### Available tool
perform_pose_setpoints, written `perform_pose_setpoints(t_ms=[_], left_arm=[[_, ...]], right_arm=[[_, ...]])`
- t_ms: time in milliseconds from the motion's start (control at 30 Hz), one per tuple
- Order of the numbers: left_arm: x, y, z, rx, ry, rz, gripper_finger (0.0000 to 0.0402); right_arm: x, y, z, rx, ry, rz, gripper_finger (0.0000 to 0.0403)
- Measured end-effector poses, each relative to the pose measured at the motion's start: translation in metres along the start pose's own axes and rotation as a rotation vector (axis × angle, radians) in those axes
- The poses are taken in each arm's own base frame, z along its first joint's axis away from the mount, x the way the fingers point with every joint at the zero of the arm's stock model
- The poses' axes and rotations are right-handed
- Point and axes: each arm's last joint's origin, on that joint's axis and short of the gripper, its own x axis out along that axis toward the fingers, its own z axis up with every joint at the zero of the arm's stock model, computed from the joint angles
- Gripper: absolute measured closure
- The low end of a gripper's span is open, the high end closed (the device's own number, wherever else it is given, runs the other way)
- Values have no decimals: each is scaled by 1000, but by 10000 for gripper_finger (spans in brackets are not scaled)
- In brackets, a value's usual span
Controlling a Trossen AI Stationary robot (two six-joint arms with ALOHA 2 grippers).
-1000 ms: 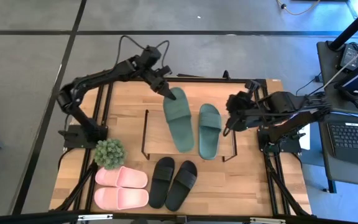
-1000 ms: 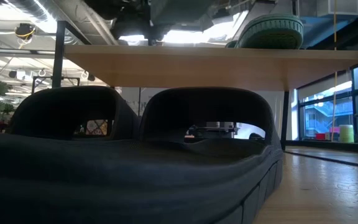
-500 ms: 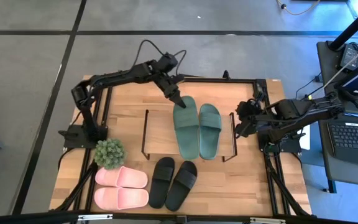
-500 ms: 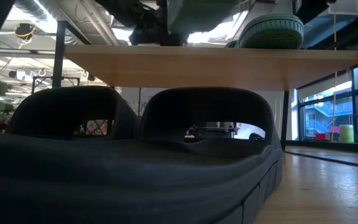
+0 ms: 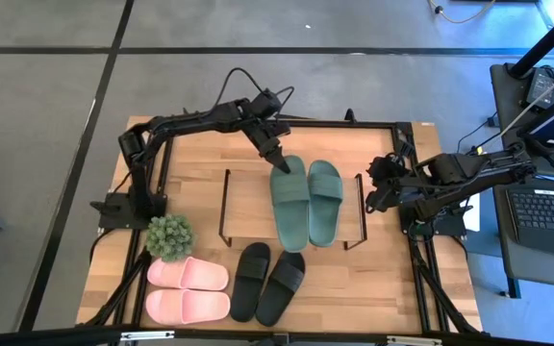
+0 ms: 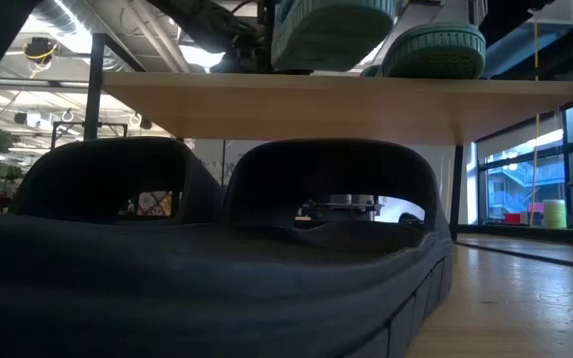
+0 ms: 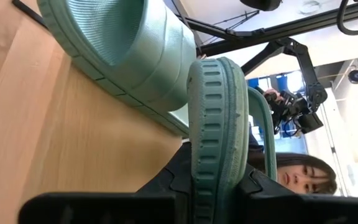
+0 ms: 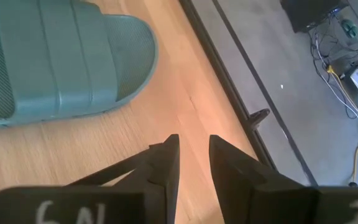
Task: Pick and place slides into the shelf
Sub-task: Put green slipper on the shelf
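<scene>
two green slides point(image 5: 307, 201) lie lengthwise across the shelf point(image 5: 248, 197).

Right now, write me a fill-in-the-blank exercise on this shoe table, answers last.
1. The left pincer is shut on the toe edge of a dark ____ slide.
2. Both slides of that colour lie on top of the ____, beside each other.
3. The black pair sits on the table between the right pincer side and the light ____ pair.
4. The small potted plant stands next to the ____ pair.

Answers: green; shelf; pink; pink
</scene>
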Motion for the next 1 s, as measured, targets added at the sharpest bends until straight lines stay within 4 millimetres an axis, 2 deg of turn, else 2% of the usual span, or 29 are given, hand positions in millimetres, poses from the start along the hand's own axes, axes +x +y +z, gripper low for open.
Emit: perform_pose_setpoints(t_ms=[200,633,867,1000], left_arm=[[1,4,-1,7,4,16,369],[1,10,-4,20,-32,167,369],[0,12,-3,14,-56,230,336],[0,12,-4,14,-58,241,337]], right_arm=[[0,0,0,3,0,0,314],[0,0,0,7,-1,2,314],[0,0,0,6,-1,2,314],[0,0,0,7,0,4,314]])
